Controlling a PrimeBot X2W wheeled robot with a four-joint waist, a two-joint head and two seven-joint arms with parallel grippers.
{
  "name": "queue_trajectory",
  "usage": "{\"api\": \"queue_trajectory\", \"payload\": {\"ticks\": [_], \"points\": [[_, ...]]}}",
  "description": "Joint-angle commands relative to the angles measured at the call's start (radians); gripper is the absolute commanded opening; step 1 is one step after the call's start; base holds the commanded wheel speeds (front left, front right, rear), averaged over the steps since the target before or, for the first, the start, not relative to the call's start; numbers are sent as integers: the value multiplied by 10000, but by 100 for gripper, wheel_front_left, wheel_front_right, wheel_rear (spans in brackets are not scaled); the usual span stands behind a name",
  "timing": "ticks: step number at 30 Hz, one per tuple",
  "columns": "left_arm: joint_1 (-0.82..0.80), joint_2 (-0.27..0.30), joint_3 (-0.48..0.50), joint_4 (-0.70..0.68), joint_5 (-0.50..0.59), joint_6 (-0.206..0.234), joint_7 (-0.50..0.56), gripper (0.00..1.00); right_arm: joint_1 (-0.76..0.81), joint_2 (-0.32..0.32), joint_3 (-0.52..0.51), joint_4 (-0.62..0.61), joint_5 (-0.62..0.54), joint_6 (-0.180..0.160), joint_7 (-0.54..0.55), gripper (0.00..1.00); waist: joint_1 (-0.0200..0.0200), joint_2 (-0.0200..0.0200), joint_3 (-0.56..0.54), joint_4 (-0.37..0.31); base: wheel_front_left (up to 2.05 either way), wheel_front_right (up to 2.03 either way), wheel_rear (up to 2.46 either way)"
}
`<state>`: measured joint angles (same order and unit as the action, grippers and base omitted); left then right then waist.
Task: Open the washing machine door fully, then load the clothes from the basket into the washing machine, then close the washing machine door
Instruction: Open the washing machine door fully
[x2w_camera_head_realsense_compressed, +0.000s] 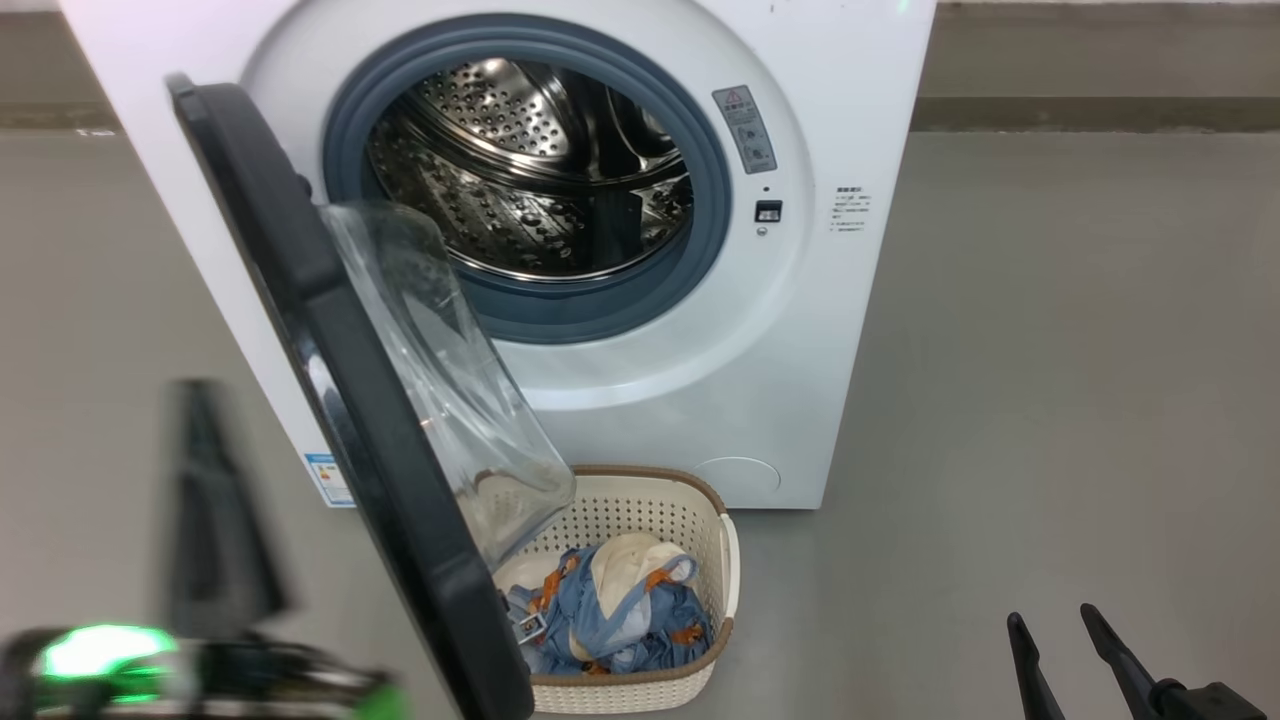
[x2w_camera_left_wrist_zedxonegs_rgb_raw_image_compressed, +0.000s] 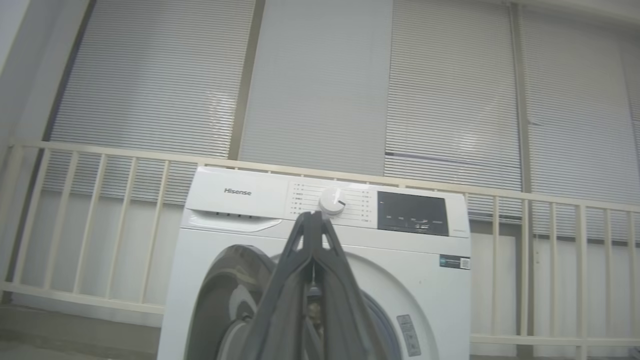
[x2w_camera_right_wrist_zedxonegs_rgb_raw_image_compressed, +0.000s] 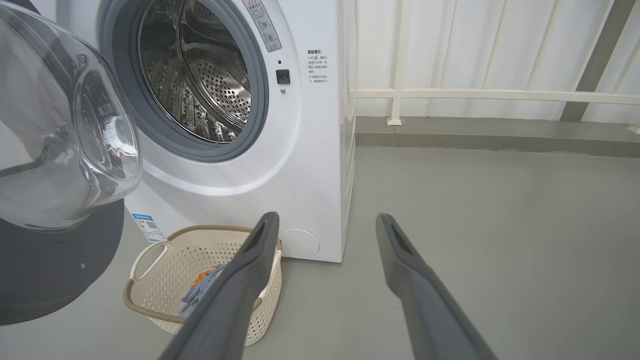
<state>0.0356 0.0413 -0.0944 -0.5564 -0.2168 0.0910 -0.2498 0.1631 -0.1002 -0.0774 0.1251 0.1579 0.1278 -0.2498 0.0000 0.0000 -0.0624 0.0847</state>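
My left hand is pinched shut on nothing; my right hand is spread wide and empty. The door overhangs the basket of clothes, so I'd push it wider before reaching in.

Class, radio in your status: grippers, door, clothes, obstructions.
Left gripper shut; right gripper open. Door open, clothes in basket. Door partly overhangs basket.
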Motion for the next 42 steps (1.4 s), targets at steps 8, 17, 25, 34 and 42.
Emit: {"api": "queue_trajectory", "payload": {"ticks": [8,17,25,34,42], "points": [[-402,89,-3798,574,-1513,309,1493,0,-248,-26,308,-133,69,29,-120,100,0,0,-74,210,0,0,0],[-512,89,-4339,3635,-2422,1280,1683,0,-269,-26,289,-78,94,29,-120,100,0,0,-21,238,0,0,0],[-780,101,-4291,4427,-2309,1913,1269,0,-84,73,182,-62,124,29,-120,100,0,0,32,484,0,0,0],[-807,130,-4056,4396,-2240,2330,1288,0,-146,169,222,-20,144,29,-120,100,0,0,133,1221,0,0,0],[-858,214,-3963,4034,-2107,2621,1354,0,-167,171,342,63,158,29,-120,100,0,0,273,2387,0,0,0]]}}
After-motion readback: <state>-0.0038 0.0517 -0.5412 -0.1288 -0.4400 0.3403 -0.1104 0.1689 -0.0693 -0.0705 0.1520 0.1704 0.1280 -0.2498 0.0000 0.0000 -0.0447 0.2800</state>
